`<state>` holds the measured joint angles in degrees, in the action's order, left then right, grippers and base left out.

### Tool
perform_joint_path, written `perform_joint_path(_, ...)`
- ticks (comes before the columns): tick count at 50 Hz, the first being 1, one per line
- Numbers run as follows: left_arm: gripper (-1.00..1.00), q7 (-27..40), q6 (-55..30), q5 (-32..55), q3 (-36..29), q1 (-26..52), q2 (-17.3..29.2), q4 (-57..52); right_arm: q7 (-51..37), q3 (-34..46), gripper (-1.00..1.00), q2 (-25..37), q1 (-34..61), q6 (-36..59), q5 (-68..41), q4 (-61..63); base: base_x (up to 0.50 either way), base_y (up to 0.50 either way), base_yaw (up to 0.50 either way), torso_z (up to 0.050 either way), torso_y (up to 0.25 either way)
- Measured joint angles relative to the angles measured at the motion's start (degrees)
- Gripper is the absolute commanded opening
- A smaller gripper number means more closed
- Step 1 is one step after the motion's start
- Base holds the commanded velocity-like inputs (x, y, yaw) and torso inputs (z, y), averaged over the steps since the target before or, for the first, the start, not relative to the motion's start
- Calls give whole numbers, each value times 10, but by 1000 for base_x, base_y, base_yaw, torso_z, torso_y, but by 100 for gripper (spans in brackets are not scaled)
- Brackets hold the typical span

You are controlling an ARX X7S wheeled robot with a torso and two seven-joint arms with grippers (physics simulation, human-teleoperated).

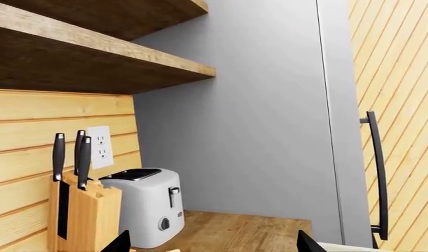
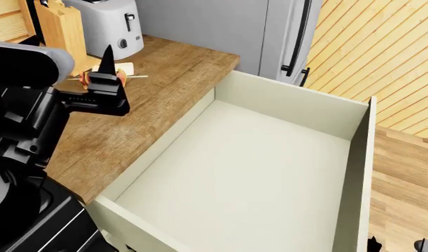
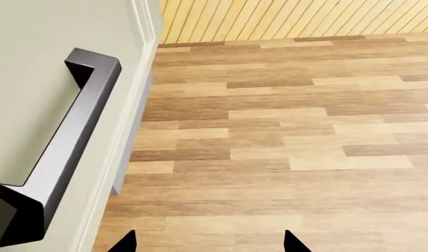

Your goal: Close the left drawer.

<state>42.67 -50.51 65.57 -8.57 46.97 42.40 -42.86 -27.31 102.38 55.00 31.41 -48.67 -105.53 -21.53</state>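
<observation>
The left drawer (image 2: 270, 157) is a wide, deep cream-white box, pulled far out from under the wooden counter, and its inside is bare. Its flat front panel (image 3: 31, 63) and dark bar handle (image 3: 66, 142) show in the right wrist view. My right gripper (image 3: 209, 244) is open and empty over the wood floor, just beside the handle and not touching it. Only its tips show at the lower edge of the head view (image 2: 398, 245). My left gripper (image 1: 214, 244) is open and empty above the counter, facing the toaster; it also shows in the head view (image 2: 105, 79).
A white toaster (image 2: 108, 23) and a wooden knife block (image 2: 60, 26) stand at the back of the wooden counter (image 2: 165, 79). The grey fridge with its long black handle (image 2: 298, 37) stands behind the drawer. The wood plank floor (image 2: 403, 173) lies to the right of the drawer.
</observation>
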Motion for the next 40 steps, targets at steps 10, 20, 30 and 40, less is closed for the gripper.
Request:
perform_joint_path(10,100,0,1,0,-1,0,1,0,5,7,100,-8,16,18,8,-4,0,0,0,0,0)
perform_joint_path(20,100,1,2,1,-1,0,2,0,-5,29,100,-2,52,43,18,16,0,0,0,0,2)
perform_joint_path(30,100,1,2,3,-3,2,3,0,-13,38,100,-1,93,72,45,39,0,0,0,0,1)
perform_joint_path(40,100,1,4,4,-3,2,3,1,-19,45,100,-20,137,113,73,48,0,0,0,0,2)
